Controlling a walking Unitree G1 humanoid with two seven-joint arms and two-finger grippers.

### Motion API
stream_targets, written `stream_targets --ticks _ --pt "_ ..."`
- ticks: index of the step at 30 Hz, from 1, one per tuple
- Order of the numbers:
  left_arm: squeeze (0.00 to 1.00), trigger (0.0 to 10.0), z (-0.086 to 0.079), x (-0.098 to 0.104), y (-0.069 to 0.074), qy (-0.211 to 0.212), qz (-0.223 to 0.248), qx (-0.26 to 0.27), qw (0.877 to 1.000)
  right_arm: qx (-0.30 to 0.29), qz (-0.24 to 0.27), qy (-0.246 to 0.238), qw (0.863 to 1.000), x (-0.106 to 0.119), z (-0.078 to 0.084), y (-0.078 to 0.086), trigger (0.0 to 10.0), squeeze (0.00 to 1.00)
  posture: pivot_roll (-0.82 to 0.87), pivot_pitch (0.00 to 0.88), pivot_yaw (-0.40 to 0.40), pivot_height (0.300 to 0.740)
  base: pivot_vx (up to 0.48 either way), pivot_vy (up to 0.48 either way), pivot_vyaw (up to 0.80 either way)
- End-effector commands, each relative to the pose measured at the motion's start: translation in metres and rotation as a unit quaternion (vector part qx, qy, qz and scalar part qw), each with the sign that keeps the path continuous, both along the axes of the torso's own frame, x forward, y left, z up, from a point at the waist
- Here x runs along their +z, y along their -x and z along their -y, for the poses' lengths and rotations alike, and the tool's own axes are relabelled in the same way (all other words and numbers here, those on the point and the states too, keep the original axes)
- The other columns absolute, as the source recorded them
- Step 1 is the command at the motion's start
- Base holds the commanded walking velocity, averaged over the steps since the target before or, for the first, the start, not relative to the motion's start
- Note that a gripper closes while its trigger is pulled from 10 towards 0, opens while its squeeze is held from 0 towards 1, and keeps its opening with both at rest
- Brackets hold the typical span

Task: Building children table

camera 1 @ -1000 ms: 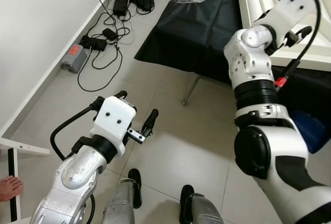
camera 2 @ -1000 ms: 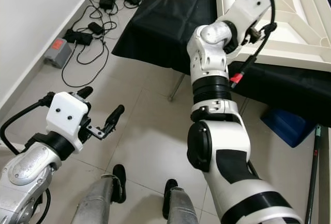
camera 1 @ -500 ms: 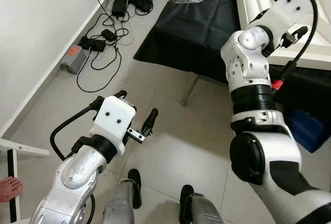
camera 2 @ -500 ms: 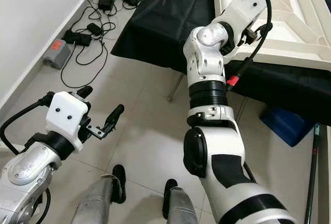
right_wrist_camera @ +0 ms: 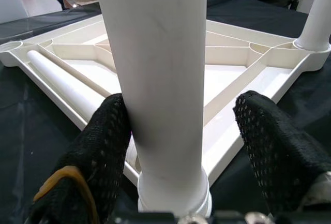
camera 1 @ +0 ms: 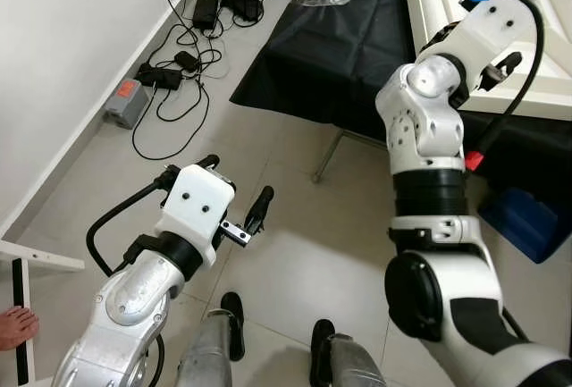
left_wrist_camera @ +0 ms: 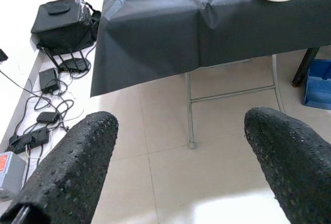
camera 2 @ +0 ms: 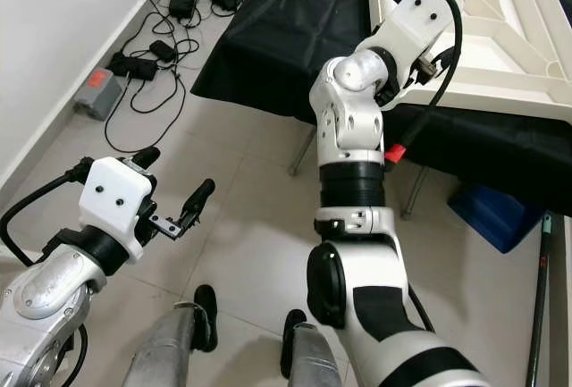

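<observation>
Down at the left, the left gripper point(camera 1: 234, 197) hangs over the tiled floor point(camera 1: 295, 253) with its fingers spread apart and nothing between them; a tangle of cables and power bricks point(camera 1: 174, 56) lies ahead of it by the wall. Across to the right, the right gripper point(right_wrist_camera: 178, 146) reaches onto the black-draped table point(camera 2: 268, 38), where the upturned white children's tabletop point(right_wrist_camera: 227, 74) lies. A white table leg point(right_wrist_camera: 155, 69) stands upright in a corner socket between the parted fingers; one finger point(right_wrist_camera: 106, 131) touches it, the other stands clear.
</observation>
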State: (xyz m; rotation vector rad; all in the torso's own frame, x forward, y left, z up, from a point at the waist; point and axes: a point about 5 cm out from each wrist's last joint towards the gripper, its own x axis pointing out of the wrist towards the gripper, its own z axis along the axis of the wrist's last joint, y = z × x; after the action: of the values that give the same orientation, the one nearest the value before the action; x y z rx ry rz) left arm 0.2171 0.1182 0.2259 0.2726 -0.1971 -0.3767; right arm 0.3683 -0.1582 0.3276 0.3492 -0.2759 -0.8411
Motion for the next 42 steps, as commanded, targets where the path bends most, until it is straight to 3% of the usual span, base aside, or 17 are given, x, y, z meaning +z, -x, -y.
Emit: stream_targets --ticks 1,13,21,24,25,27,32,35,39,41,42 --pt "0.0 10.0 0.001 -0.004 0.001 0.0 -0.006 0.0 1.0 0.003 -0.006 -0.008 1.0 -0.005 0.0 0.003 10.0 0.0 0.22 0.359 -0.048 0.74 0.0 0.0 0.0" --pt "0.0 10.0 0.001 -0.004 0.0 0.001 -0.005 0.002 1.0 0.054 -0.03 -0.007 0.998 -0.016 -0.009 0.011 10.0 0.0 0.22 0.354 -0.049 0.74 0.0 0.0 0.0" --pt "0.0 10.0 0.002 -0.005 -0.002 0.007 -0.006 0.002 1.0 0.14 -0.049 0.014 0.989 -0.032 -0.011 0.03 10.0 0.0 0.2 0.332 -0.049 0.74 0.0 0.0 0.0" --pt "0.0 10.0 0.006 -0.011 -0.005 0.011 -0.016 -0.004 1.0 0.219 -0.054 0.03 0.974 -0.05 -0.013 0.043 10.0 0.0 0.18 0.307 -0.048 0.74 0.0 0.0 0.0" --pt "0.0 10.0 0.006 -0.011 -0.005 0.011 -0.016 -0.004 1.0 0.219 -0.054 0.03 0.974 -0.05 -0.013 0.043 10.0 0.0 0.18 0.307 -0.048 0.74 0.0 0.0 0.0" --pt "0.0 10.0 0.01 -0.021 -0.005 0.025 -0.046 -0.011 0.999 0.303 -0.085 0.055 0.948 -0.085 -0.009 0.062 10.0 0.0 0.17 0.288 -0.043 0.74 0.0 0.0 0.0" --pt "0.0 10.0 0.011 -0.027 -0.004 0.027 -0.056 -0.009 0.998 0.322 -0.105 0.059 0.939 -0.101 -0.004 0.07 10.0 0.0 0.16 0.283 -0.042 0.74 0.0 0.0 0.0" --pt "0.0 10.0 0.017 -0.053 0.004 0.043 -0.115 -0.017 0.992 0.395 -0.143 0.108 0.901 -0.152 0.002 0.101 10.0 0.0 0.16 0.244 -0.036 0.74 0.0 0.0 0.0" --pt "0.0 10.0 0.017 -0.062 0.008 0.048 -0.135 -0.016 0.99 0.403 -0.153 0.128 0.893 -0.162 0.003 0.109 10.0 0.0 0.15 0.224 -0.03 0.74 0.0 0.0 0.0" --pt "0.0 10.0 0.015 -0.082 0.016 0.012 -0.166 -0.015 0.986 0.418 -0.161 0.173 0.877 -0.176 -0.001 0.118 10.0 0.0 0.15 0.189 -0.028 0.74 0.0 0.0 0.0" --pt "0.0 10.0 0.015 -0.082 0.016 0.012 -0.166 -0.015 0.986 0.418 -0.161 0.173 0.877 -0.176 -0.001 0.118 10.0 0.0 0.15 0.189 -0.028 0.74 0.0 0.0 0.0"
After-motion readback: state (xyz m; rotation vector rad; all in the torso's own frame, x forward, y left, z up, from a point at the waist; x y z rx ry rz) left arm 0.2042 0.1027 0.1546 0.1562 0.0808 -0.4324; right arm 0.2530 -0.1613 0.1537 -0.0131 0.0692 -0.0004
